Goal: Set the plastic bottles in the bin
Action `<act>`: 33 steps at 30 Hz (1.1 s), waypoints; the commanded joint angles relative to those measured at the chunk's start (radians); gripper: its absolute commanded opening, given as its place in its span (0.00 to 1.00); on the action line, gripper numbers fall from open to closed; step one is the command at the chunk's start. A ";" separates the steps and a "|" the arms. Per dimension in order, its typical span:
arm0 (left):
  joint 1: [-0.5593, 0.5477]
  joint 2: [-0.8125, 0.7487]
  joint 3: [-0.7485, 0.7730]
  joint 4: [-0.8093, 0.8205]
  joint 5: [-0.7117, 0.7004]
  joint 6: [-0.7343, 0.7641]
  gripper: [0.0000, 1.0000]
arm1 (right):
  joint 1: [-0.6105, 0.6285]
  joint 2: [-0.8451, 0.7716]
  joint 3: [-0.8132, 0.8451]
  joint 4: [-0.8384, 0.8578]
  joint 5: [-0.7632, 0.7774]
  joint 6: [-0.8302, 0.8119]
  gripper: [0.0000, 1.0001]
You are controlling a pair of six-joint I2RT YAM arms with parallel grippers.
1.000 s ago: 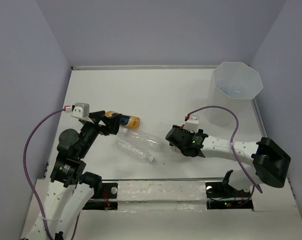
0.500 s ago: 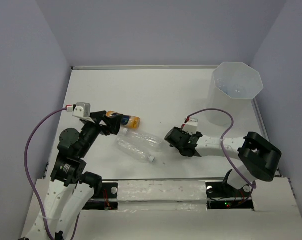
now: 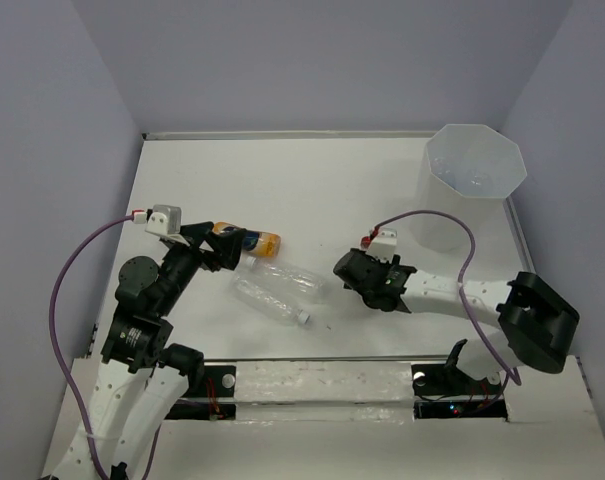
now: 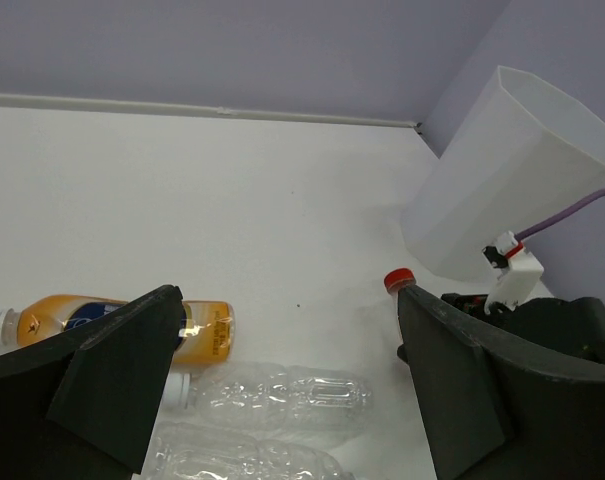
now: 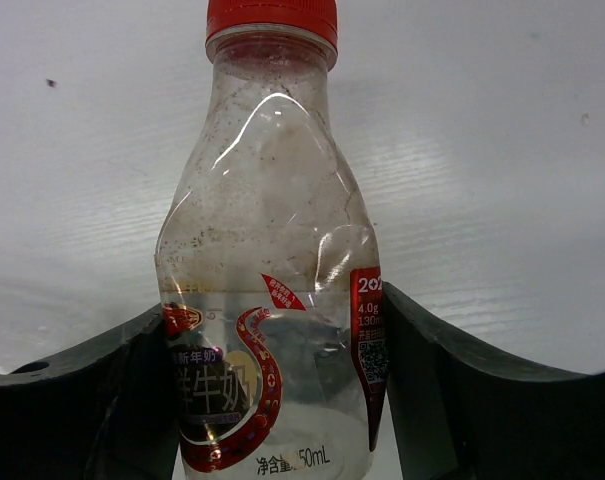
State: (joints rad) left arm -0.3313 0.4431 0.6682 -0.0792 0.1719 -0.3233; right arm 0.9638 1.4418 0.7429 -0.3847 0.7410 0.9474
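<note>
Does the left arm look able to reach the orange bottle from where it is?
Likely yes: the open left gripper hangs right by the orange bottle, and nothing lies over it.

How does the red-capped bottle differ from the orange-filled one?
The red-capped clear plastic bottle looks empty; the orange-filled plastic bottle holds orange liquid. The red-capped one sits between the fingers of the right gripper; the orange one lies free on the white table. Both are outside the translucent white bin.
</note>
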 commanded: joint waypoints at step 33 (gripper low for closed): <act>-0.017 -0.037 0.030 0.036 0.011 0.006 0.99 | -0.760 -0.116 0.670 0.141 -0.121 -0.806 0.34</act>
State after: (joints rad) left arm -0.3401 0.4149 0.6682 -0.0795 0.1753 -0.3229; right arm 0.2203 1.3598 1.4357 -0.2646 0.6426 0.0959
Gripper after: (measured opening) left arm 0.989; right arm 0.712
